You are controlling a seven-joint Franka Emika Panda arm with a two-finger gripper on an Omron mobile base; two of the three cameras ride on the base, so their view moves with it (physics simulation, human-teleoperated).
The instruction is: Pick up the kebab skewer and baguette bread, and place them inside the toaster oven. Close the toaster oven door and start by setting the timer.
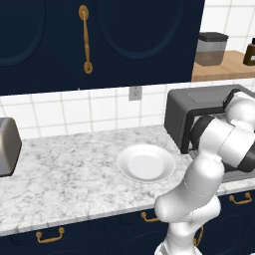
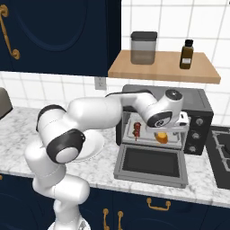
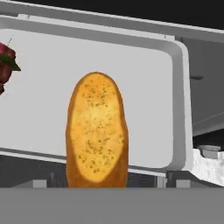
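The toaster oven (image 2: 200, 112) stands on the counter with its door (image 2: 152, 164) folded down flat in front. My gripper (image 2: 163, 132) hangs at the oven mouth, open around the baguette bread (image 2: 161, 137), a golden oval loaf. In the hand view the baguette bread (image 3: 97, 131) stands upright just in front of the grey oven tray (image 3: 148, 83), between my fingertips. The kebab skewer (image 2: 136, 130) lies inside the oven at the left, and its red and green pieces (image 3: 5, 65) sit at the tray's left edge. The oven's grey box (image 1: 194, 107) is half hidden by my arm.
A white dinner plate (image 1: 146, 163) sits on the marble counter left of the oven. A silver pop-up toaster (image 1: 7, 144) stands at the far left. Above the oven a wooden shelf (image 2: 202, 67) carries a jar (image 2: 143, 47) and a bottle (image 2: 187, 54). A stove (image 2: 222, 152) borders the oven's right.
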